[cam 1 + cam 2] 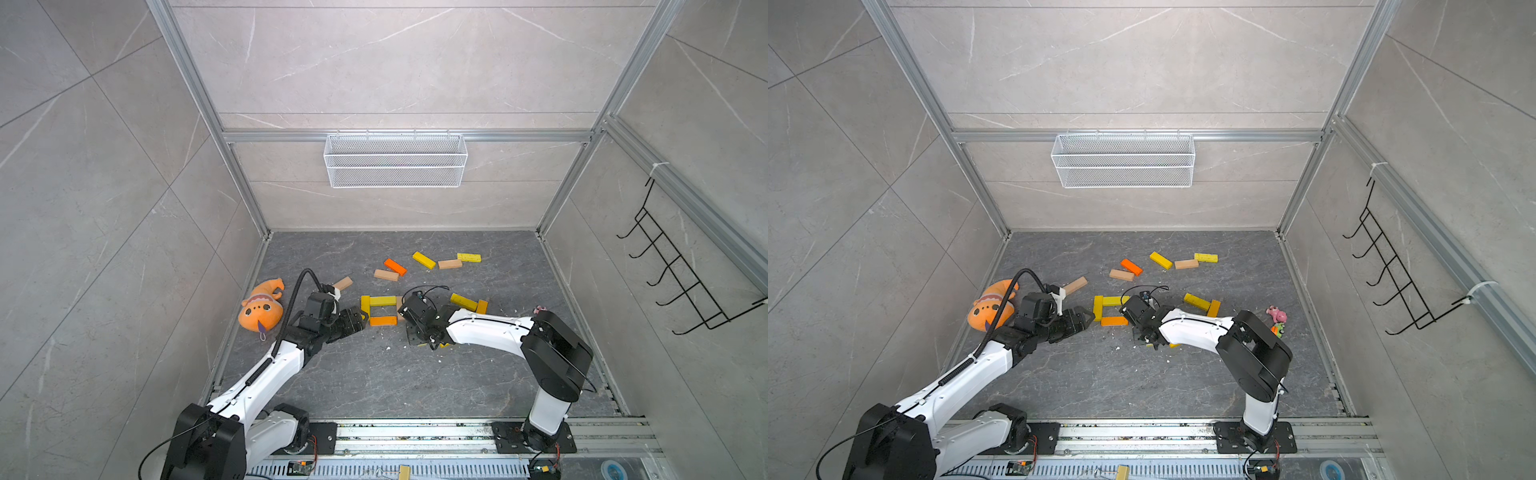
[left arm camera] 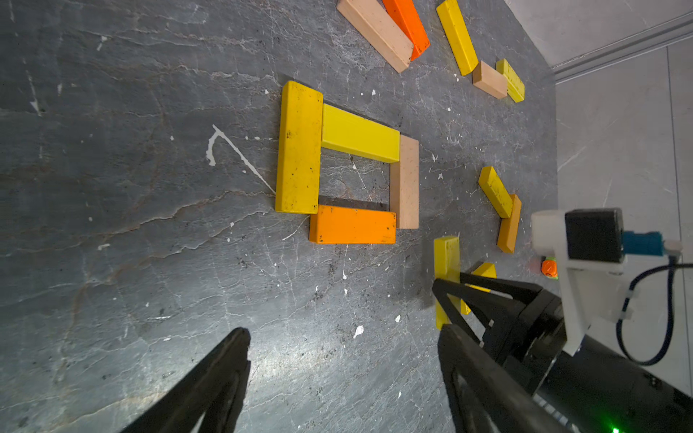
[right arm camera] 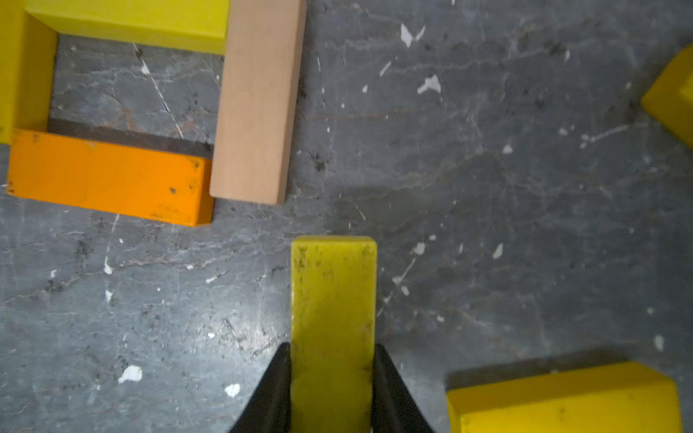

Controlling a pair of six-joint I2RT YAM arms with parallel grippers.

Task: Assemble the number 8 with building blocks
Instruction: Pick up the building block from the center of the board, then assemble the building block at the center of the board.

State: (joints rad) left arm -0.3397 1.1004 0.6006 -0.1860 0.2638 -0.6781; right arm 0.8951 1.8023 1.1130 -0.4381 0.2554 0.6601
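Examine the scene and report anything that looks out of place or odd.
Two toys do not belong among the building blocks: an orange plush toy at the table's left edge and a small pink toy near its right edge. White flecks litter the dark tabletop.

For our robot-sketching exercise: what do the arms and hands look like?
White shells, black joints on both. The left arm carries a black corrugated cable; the right arm thin black wires. The left hand and right hand have black tapered fingers.

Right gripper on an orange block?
No: in the right wrist view the right gripper has its jaws against both sides of a yellow block.
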